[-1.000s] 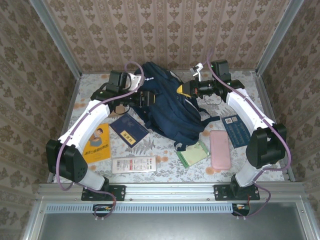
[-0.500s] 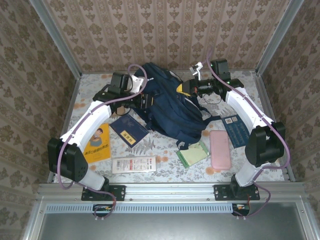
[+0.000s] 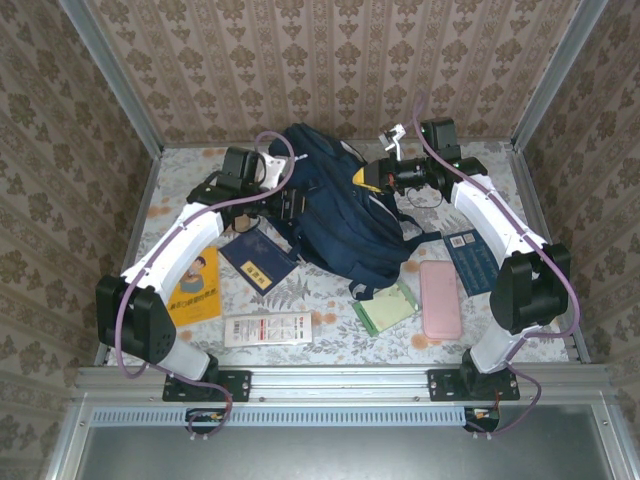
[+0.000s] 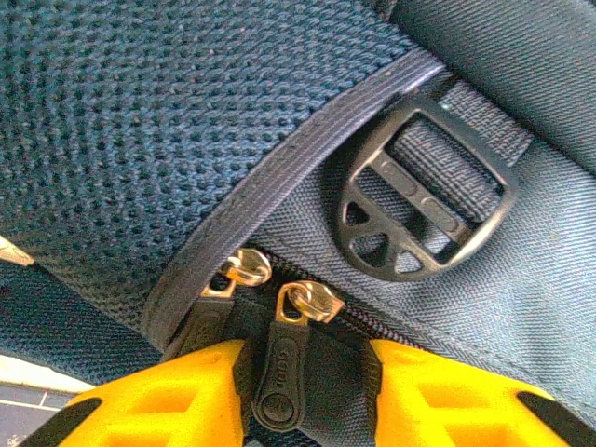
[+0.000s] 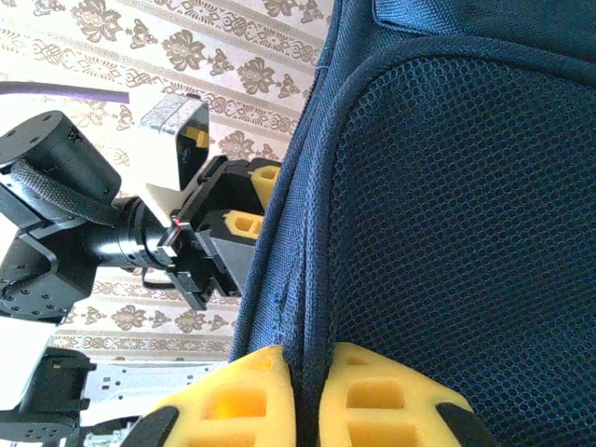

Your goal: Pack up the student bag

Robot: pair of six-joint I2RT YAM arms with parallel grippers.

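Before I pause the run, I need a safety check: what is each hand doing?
Left hand: fingers either side of a zipper pull; grip cannot be told.
Right hand: closed on the edge of the bag.

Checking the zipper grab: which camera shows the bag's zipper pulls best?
Left wrist: both zipper pulls close up, one between the fingers of the left gripper. Top external: the whole student bag, pulls too small. Right wrist: its mesh, pinched by the right gripper.

White arms [image 3: 185, 240], black joints [image 3: 125, 315], purple cables [image 3: 576, 300]
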